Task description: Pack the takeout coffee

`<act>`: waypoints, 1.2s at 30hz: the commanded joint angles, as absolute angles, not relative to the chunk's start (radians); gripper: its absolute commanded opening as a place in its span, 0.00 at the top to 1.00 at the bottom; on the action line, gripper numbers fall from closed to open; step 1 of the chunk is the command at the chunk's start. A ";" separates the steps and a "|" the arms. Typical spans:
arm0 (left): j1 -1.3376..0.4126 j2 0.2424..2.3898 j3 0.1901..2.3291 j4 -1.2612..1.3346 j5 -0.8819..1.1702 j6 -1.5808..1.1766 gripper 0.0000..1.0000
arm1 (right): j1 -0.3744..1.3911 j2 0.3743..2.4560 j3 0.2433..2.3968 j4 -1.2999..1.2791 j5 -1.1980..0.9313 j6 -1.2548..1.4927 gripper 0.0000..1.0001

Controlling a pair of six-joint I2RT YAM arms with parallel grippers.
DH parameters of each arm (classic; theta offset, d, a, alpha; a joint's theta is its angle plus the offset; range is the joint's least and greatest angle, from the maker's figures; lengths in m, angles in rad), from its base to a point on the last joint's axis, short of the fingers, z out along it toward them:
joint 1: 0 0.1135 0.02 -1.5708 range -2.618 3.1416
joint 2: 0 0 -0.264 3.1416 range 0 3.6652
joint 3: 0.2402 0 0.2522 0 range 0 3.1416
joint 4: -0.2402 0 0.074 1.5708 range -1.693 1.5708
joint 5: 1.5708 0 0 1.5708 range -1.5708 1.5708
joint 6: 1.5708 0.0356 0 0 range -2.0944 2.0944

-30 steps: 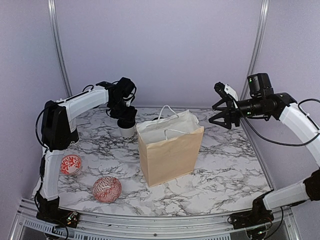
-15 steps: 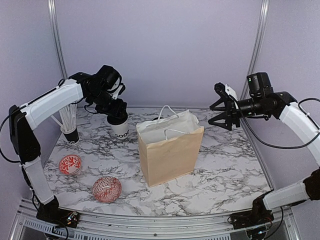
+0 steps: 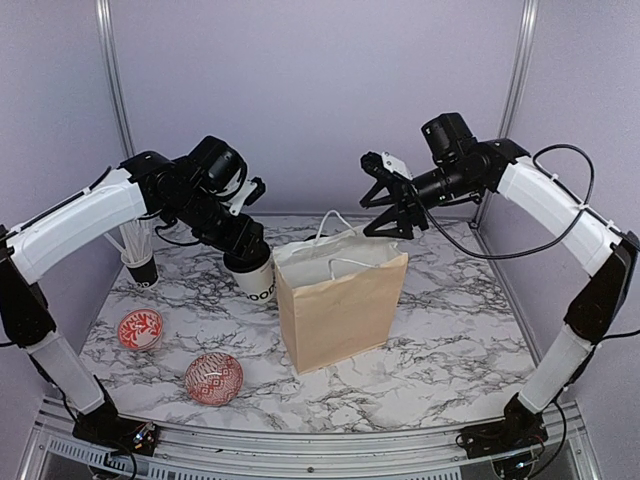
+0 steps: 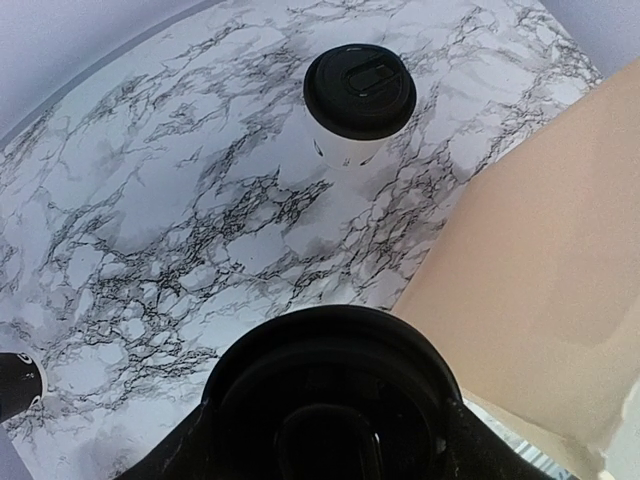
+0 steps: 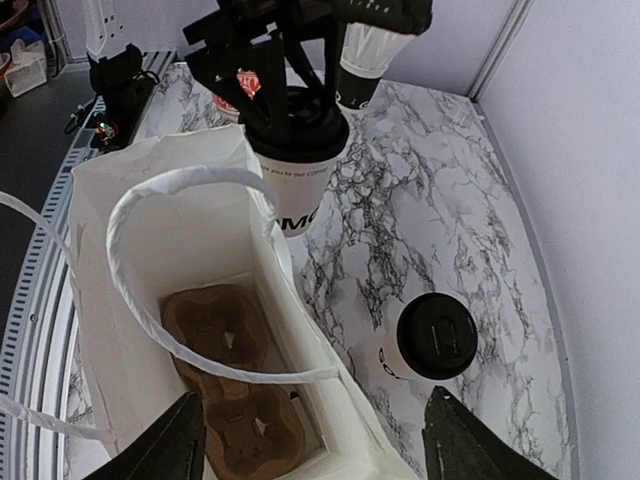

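My left gripper (image 3: pixel 243 250) is shut on the black lid of a white "GOOD" cup (image 3: pixel 256 281) and holds it just left of the tan paper bag (image 3: pixel 342 305). In the left wrist view the held lid (image 4: pixel 333 395) fills the bottom. A second lidded cup (image 4: pixel 358 98) stands on the table behind the bag; it also shows in the right wrist view (image 5: pixel 435 342). The brown pulp carrier (image 5: pixel 235 395) lies at the bottom of the open bag (image 5: pixel 120 180), with both wells bare. My right gripper (image 3: pixel 386 203) is open and empty above the bag's rear edge.
Two red-and-white bowls (image 3: pixel 141 329) (image 3: pixel 213 377) sit at the front left. A cup of white straws (image 3: pixel 140 262) stands at the far left. The bag's white handles (image 5: pixel 185 270) arch over its mouth. Metal frame posts stand at the back corners.
My left arm lifted the cup and brought it close to the bag's left side. My right gripper swung left from the right rear to above the bag's mouth, staying open.
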State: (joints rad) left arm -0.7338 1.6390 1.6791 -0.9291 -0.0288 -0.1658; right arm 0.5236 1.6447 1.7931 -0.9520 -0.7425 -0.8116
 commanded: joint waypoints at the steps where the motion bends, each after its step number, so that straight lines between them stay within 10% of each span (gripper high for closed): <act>1: -0.745 1.568 1.663 -0.965 -0.015 -0.188 0.34 | 0.573 1.686 1.865 -1.096 -0.735 -0.924 0.27; 9: -0.762 1.529 1.621 -0.976 -0.028 -0.191 0.34 | 0.603 1.795 1.928 -1.093 -0.724 -0.895 0.32; 19: -0.794 1.499 1.583 -0.991 -0.023 -0.196 0.35 | 0.596 1.889 2.056 -1.138 -0.669 -0.874 1.00; 36: -1.056 1.485 1.497 -0.960 -0.038 -0.315 0.36 | 0.475 1.915 2.132 -1.109 -0.626 -0.848 1.00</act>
State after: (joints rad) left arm -0.9939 1.4899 1.5269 -0.9707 -0.0212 -0.2764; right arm 0.4793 1.8965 2.0735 -1.1133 -0.6178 -0.8658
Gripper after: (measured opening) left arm 0.728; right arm 0.009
